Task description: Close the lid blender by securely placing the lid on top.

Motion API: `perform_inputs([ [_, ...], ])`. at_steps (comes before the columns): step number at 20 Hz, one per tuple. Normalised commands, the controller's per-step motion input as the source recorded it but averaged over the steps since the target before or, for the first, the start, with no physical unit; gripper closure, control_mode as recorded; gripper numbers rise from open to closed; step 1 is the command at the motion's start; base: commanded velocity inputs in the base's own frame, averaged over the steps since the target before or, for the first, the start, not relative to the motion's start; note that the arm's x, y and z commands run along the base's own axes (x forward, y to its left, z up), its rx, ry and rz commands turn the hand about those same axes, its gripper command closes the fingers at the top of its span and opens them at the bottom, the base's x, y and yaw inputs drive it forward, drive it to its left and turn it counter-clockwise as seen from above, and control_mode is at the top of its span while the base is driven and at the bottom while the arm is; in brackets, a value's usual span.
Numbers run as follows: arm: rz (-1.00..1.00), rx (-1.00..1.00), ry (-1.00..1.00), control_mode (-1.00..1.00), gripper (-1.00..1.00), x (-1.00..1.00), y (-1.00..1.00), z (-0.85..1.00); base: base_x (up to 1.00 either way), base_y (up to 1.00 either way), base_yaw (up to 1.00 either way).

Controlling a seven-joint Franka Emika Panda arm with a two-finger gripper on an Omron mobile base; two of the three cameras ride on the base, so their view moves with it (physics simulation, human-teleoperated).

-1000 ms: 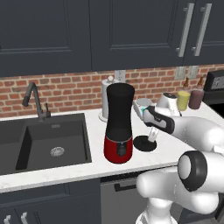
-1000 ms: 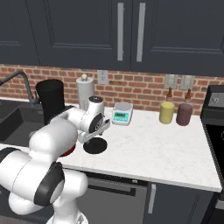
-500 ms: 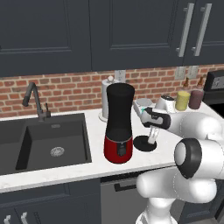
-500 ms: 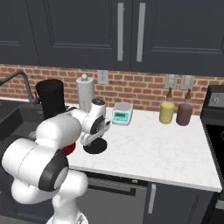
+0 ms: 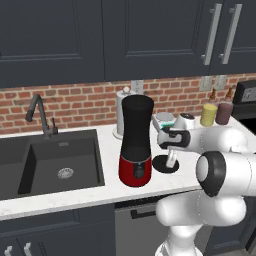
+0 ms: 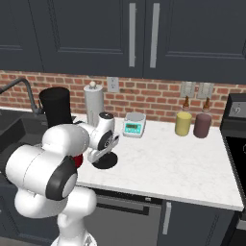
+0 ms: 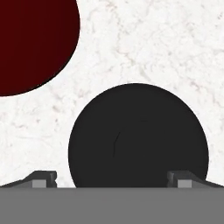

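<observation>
Our tool (image 7: pixel 113 178) has dropped closer over the lid (image 7: pixel 138 136), tips apart; the lid lies ungrasped on the table (image 6: pixel 182 163), the blender (image 5: pixel 136 141) uncovered.

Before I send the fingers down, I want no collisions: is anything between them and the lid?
Nothing visible. In the hand view the lid lies flat on bare counter between the two open fingers. The blender stands off to one side, its red base showing at that view's corner.
</observation>
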Motion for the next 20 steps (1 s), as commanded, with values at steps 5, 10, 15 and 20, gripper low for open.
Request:
perform_inputs([
  [5,0.00,0.00,0.00,-1.00,-1.00,0.27,0.00,-0.07,0.00,0.00,0.00],
  [10,0.00,0.00,0.00,-1.00,-1.00,0.32,0.00,-0.08,0.00,0.00,0.00],
  [15,0.00,0.00,0.01,-1.00,-1.00,0.23,0.00,-0.21,0.00,0.00,0.00],
  [20,0.00,0.00,0.00,-1.00,-1.00,0.00,0.00,-0.39,0.00,0.00,0.00],
])
